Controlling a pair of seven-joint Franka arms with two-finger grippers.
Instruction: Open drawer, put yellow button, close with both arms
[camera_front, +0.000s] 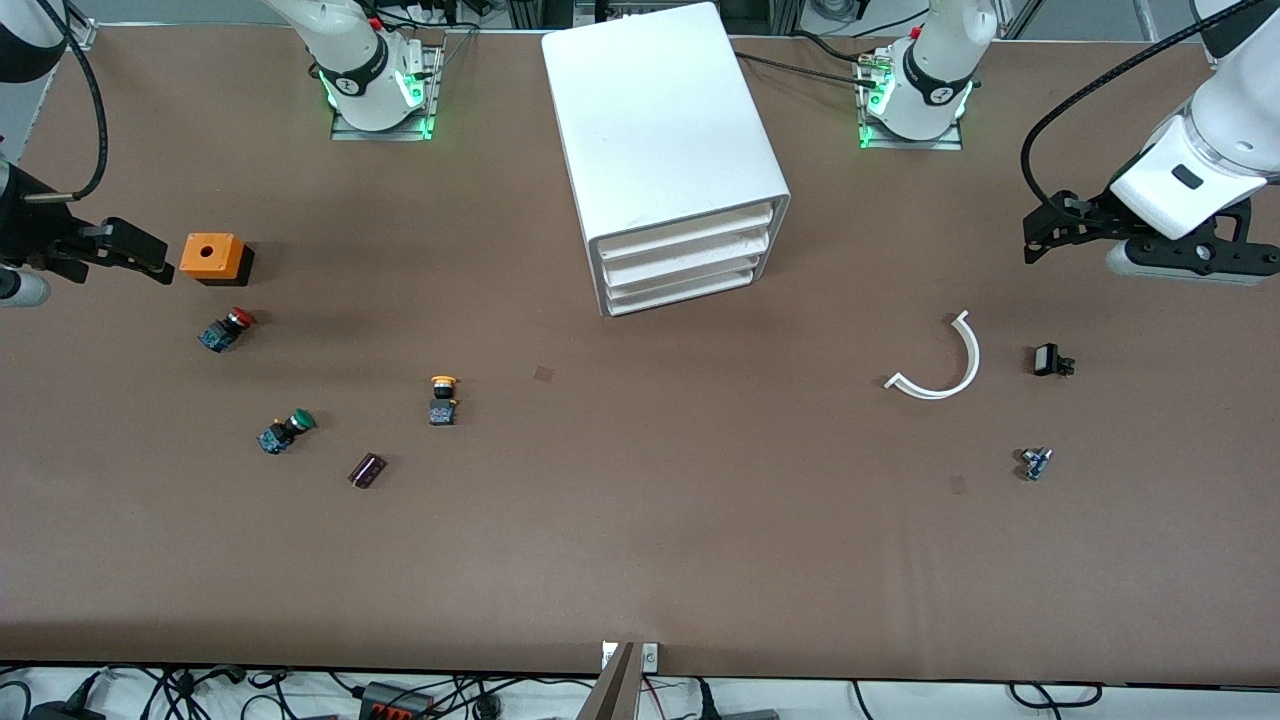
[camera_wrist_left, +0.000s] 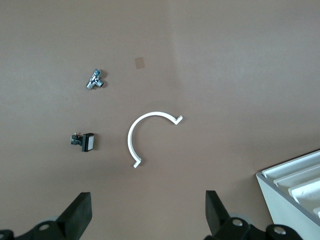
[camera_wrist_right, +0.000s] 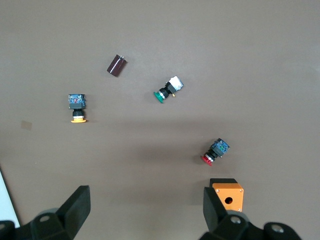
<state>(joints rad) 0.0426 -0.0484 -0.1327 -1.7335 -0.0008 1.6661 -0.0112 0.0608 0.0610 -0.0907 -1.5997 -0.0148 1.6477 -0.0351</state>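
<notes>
Cabinet: white cabinet (camera_front: 665, 150) stands mid-bench (camera_front: 640, 540) between the two arm bases, all three drawers pushed in.
Drawer: top drawer (camera_front: 690, 235) shut, flush with the two below it.
Yellow button: yellow button (camera_front: 443, 399) lies on the bench, nearer the front camera than the cabinet, toward the right arm's end; nothing touches it.
Neighbours: green button (camera_front: 287, 431), red button (camera_front: 226, 329), orange box (camera_front: 214, 258) and a dark cylinder (camera_front: 366, 470) lie around it, all apart.
Left arm's end: white curved clip (camera_front: 940, 360), small black part (camera_front: 1051, 360), small metal fitting (camera_front: 1035, 463).
Left pincer: left pincer (camera_wrist_left: 148, 212) spread wide, empty, up over the bench above the clip.
Right pincer: right pincer (camera_wrist_right: 146, 210) spread wide, empty, up over the orange box.
</notes>
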